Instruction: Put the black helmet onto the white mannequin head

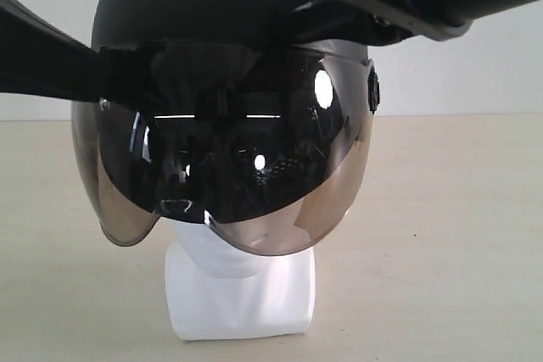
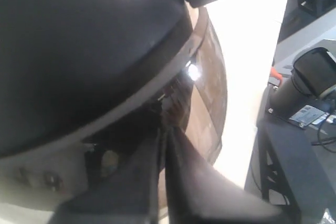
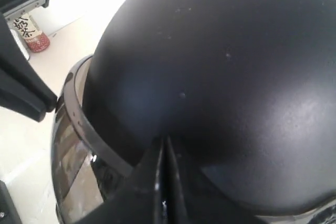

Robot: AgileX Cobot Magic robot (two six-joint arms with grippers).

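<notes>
The black helmet (image 1: pixel 195 6) hangs low over the white mannequin head (image 1: pixel 242 290). Its smoky visor (image 1: pixel 246 167) covers the face, so only the chin, neck and square base show below it. My left gripper (image 1: pixel 100 65) reaches in from the left and is shut, tips against the helmet's side. Close up, this left gripper (image 2: pixel 164 132) presses against the helmet beside the visor (image 2: pixel 210 87). My right gripper (image 1: pixel 335 8) comes in from the upper right. In its wrist view the right gripper (image 3: pixel 166 139) is shut, tips against the helmet shell (image 3: pixel 226 77).
The mannequin stands on a beige table (image 1: pixel 458 235) before a white wall. A small bottle with a printed label (image 3: pixel 30 32) stands at the table's far side. A dark frame with equipment (image 2: pixel 310 82) is beside the table.
</notes>
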